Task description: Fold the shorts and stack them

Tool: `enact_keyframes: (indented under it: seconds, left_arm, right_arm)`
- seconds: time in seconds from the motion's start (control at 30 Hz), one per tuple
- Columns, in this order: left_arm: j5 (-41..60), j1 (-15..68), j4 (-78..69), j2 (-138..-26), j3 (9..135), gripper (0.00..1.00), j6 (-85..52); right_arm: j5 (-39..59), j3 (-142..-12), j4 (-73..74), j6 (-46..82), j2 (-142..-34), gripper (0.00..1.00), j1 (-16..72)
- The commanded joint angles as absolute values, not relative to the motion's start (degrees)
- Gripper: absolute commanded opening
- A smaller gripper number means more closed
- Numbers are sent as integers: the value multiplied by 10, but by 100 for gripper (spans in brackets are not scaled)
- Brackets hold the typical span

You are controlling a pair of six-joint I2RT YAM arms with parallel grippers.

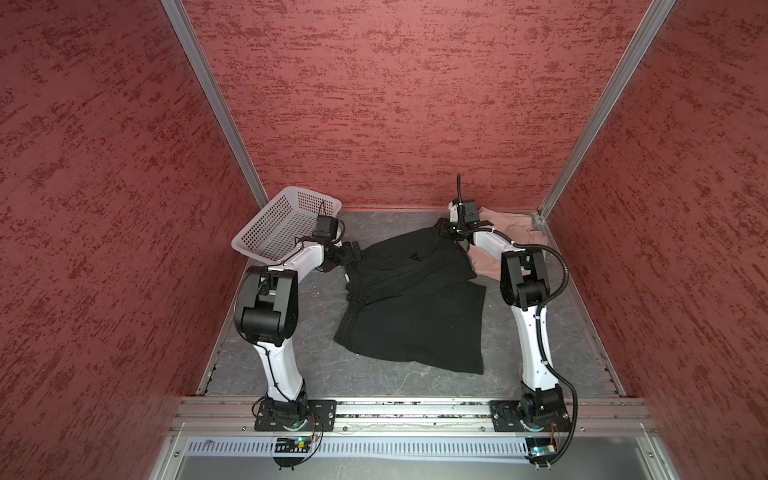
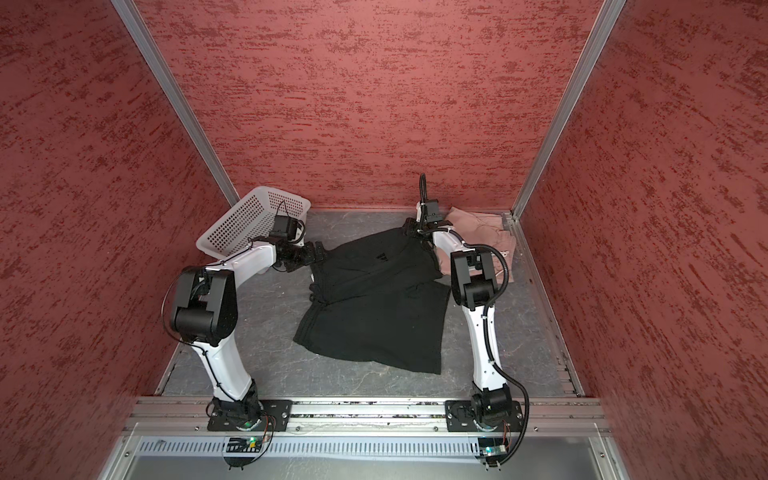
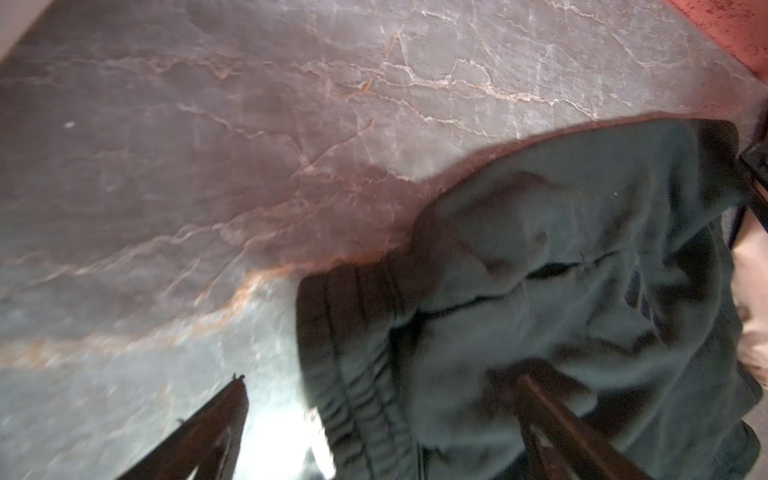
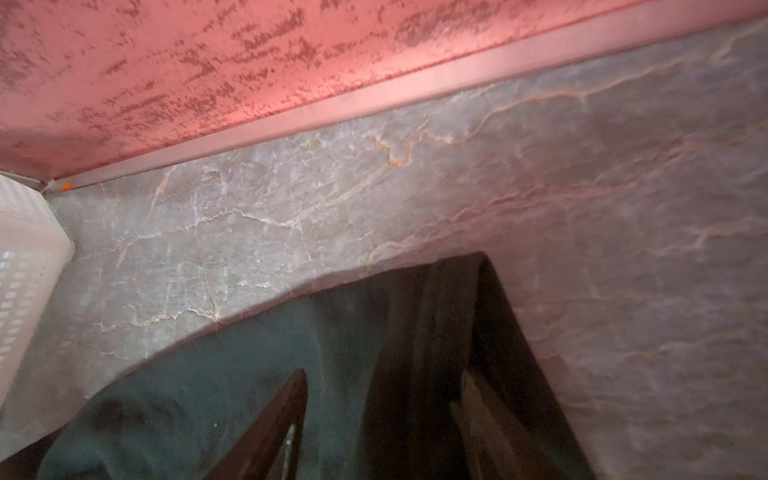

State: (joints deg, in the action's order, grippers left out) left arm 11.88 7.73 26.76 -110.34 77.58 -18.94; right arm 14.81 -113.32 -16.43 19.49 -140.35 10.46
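Observation:
The black shorts [image 1: 415, 307] [image 2: 374, 311] lie partly folded in the middle of the grey table, logo up. My left gripper [image 1: 355, 251] [image 3: 380, 378] is open at their left end. One finger is over bare table and the other over the cloth just past the gathered waistband [image 3: 353, 374]. My right gripper [image 1: 444, 230] [image 4: 382, 374] is at the far corner of the black shorts [image 4: 249, 374]. Its fingers stand apart with the dark hem between them, so it is open. The dusty-pink shorts [image 1: 515, 226] [image 2: 482, 228] lie crumpled at the back right, partly hidden behind my right arm.
A white perforated basket [image 1: 274, 224] [image 2: 245, 220] [image 4: 20, 257] leans tilted in the back left corner, just behind my left wrist. Red walls close in the table on three sides. Bare marble-grey table [image 1: 374, 378] shows in front of the black shorts.

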Motion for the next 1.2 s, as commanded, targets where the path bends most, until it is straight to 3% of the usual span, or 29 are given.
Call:
enact_keyframes:
  seconds: [0.0, 0.13, 0.27, 0.3, 0.4, 0.47, 0.5, 0.9, 1.07, 1.1, 1.17]
  left_arm:
    - [123, 81, 283, -1135, 802, 100, -171]
    - [136, 82, 280, -1158, 821, 91, -163]
    - [142, 82, 281, -1176, 847, 63, -156]
    - [144, 82, 281, -1182, 855, 55, -153]
    - [155, 82, 286, -1200, 879, 19, -146]
    - [164, 82, 287, -1206, 888, 3, -144]
    - [166, 82, 288, -1207, 893, 0, -144]
    - [144, 56, 307, -1215, 978, 0, -115]
    - [146, 56, 262, -1214, 955, 0, -111]
    - [148, 56, 266, -1215, 959, 15, -109]
    - [151, 56, 279, -1211, 965, 99, -108]
  right_arm:
    - [162, -1141, -172, 178, -1410, 49, 104]
    - [198, -1139, -162, 188, -1412, 25, 103]
    - [200, -1138, -161, 188, -1402, 1, 103]
    - [197, -1135, -159, 189, -1397, 0, 102]
    - [193, -1113, -138, 199, -1372, 0, 97]
    - [192, -1097, -125, 201, -1353, 0, 96]
    - [189, -1087, -121, 201, -1344, 0, 94]
    - [106, -983, -82, 194, -1247, 0, 86]
    - [123, -989, -70, 191, -1267, 0, 81]
    - [130, -1004, -88, 186, -1275, 6, 80]
    - [137, -1011, -105, 178, -1274, 28, 80]
